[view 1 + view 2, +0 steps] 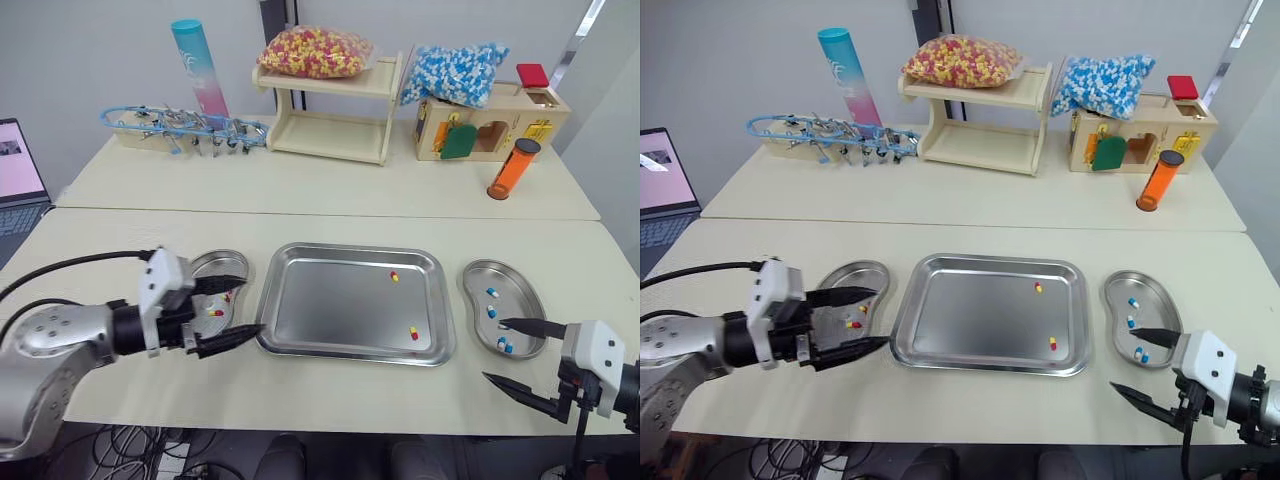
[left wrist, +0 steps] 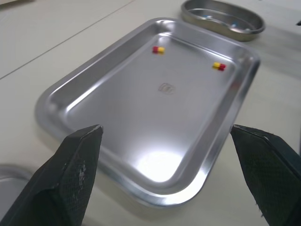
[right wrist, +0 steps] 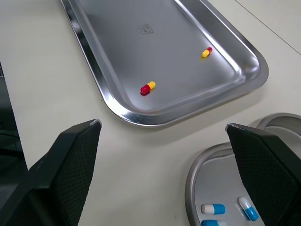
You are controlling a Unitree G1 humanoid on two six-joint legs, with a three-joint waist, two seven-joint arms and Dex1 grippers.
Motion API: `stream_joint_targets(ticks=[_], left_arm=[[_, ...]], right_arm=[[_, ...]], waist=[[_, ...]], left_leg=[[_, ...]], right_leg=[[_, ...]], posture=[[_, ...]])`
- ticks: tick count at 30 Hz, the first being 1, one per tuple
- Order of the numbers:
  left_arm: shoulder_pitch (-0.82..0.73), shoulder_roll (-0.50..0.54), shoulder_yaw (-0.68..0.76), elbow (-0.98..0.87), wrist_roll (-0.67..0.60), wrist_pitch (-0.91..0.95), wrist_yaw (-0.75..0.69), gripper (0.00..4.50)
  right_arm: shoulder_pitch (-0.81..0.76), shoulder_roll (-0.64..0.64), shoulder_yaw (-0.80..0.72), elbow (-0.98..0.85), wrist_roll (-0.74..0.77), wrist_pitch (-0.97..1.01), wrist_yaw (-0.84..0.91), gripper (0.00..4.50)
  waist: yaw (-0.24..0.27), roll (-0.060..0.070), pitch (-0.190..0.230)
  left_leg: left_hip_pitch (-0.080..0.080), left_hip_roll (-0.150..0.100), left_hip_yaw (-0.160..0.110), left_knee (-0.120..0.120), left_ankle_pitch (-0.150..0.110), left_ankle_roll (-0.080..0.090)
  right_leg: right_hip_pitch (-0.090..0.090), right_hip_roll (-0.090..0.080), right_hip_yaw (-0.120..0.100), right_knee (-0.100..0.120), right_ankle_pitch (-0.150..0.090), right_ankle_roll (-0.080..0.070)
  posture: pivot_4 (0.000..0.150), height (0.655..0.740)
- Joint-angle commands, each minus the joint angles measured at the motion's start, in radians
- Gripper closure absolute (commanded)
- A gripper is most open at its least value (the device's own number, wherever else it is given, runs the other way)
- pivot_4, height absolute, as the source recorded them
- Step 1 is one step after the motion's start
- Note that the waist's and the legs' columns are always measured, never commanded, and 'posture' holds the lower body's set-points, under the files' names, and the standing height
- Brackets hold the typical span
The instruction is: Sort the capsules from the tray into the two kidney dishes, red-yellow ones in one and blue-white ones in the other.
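While flat, tray [image 1: 330, 310] lengthwise left-right.

Tray [image 1: 330, 310] centre, left dish [image 1: 207, 263] and right dish [image 1: 482, 277] flanking; two capsules [image 1: 413, 334] in tray's right side.

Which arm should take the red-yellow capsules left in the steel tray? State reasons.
Probably left: the open left gripper hovers by the steel kidney dish holding red-yellow capsules, though both tray capsules lie nearer the right gripper.
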Motion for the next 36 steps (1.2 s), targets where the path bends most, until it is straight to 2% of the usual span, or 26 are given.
stream_joint_targets(ticks=[1, 4, 7, 11, 18, 28, 34, 36], left_arm=[[-0.067, -0.004, -0.049, -0.030, -0.026, 0.009, -0.011, 0.04], [-0.110, -0.011, -0.097, -0.029, -0.027, 0.004, -0.030, 0.04], [-0.187, -0.044, -0.179, -0.011, -0.012, -0.019, -0.061, 0.57], [-0.287, -0.101, -0.297, 0.034, 0.042, -0.061, -0.100, 1.85], [-0.448, -0.229, -0.463, 0.168, 0.148, -0.149, -0.168, 1.85], [-0.674, -0.493, -0.703, 0.564, 0.412, -0.377, -0.237, 1.85], [-0.736, -0.621, -0.754, 0.775, 0.509, -0.481, -0.240, 1.85], [-0.752, -0.673, -0.767, 0.831, 0.528, -0.492, -0.232, 2.14]], right_arm=[[-0.007, -0.003, -0.007, -0.030, 0.014, 0.001, -0.011, 0.00], [-0.008, -0.002, -0.003, -0.028, 0.013, -0.004, -0.011, 0.00], [-0.007, 0.002, 0.000, -0.008, 0.011, -0.021, -0.003, 0.00], [-0.007, 0.005, 0.012, 0.001, 0.008, -0.033, 0.003, 0.00], [-0.005, 0.008, 0.028, -0.006, 0.009, -0.037, -0.001, 0.00], [-0.009, 0.018, 0.048, -0.014, 0.008, -0.010, -0.040, 0.00], [-0.001, 0.025, 0.050, -0.044, 0.019, 0.038, -0.081, 0.00], [0.012, 0.031, 0.047, -0.063, 0.024, 0.051, -0.092, 0.00]], waist=[[0.001, 0.000, 0.000], [0.002, 0.000, 0.000], [0.002, 0.000, 0.000], [0.003, 0.000, 0.000], [0.001, 0.000, 0.000], [0.002, 0.000, 0.000], [0.000, 0.000, 0.000], [0.003, 0.000, 0.000]], left_leg=[[0.000, 0.000, 0.000, 0.000, 0.000, 0.000], [0.000, 0.000, 0.000, 0.000, 0.000, 0.000], [0.000, 0.000, 0.000, 0.000, 0.000, 0.000], [0.000, 0.000, 0.000, 0.000, 0.000, 0.000], [0.000, 0.000, 0.000, 0.001, 0.000, 0.000], [0.000, -0.001, 0.000, 0.002, 0.000, 0.000], [-0.001, -0.001, -0.001, 0.002, 0.000, 0.000], [-0.001, -0.001, -0.001, 0.002, 0.000, 0.000]], right_leg=[[0.000, 0.000, 0.000, 0.000, 0.000, 0.000], [0.000, 0.000, 0.000, 0.000, 0.000, 0.000], [0.000, 0.000, 0.000, 0.000, 0.000, 0.000], [0.001, 0.000, 0.000, 0.000, 0.000, 0.000], [0.001, 0.000, 0.000, 0.000, 0.000, 0.000], [0.002, 0.000, -0.001, -0.001, 0.000, 0.000], [0.002, 0.000, -0.001, -0.001, 0.000, 0.000], [0.001, 0.000, -0.001, -0.001, 0.000, 0.000]], posture=[[0.150, 0.7400], [0.150, 0.7400], [0.150, 0.7400], [0.150, 0.7400], [0.150, 0.7400], [0.150, 0.7400], [0.150, 0.7400], [0.150, 0.7400]])
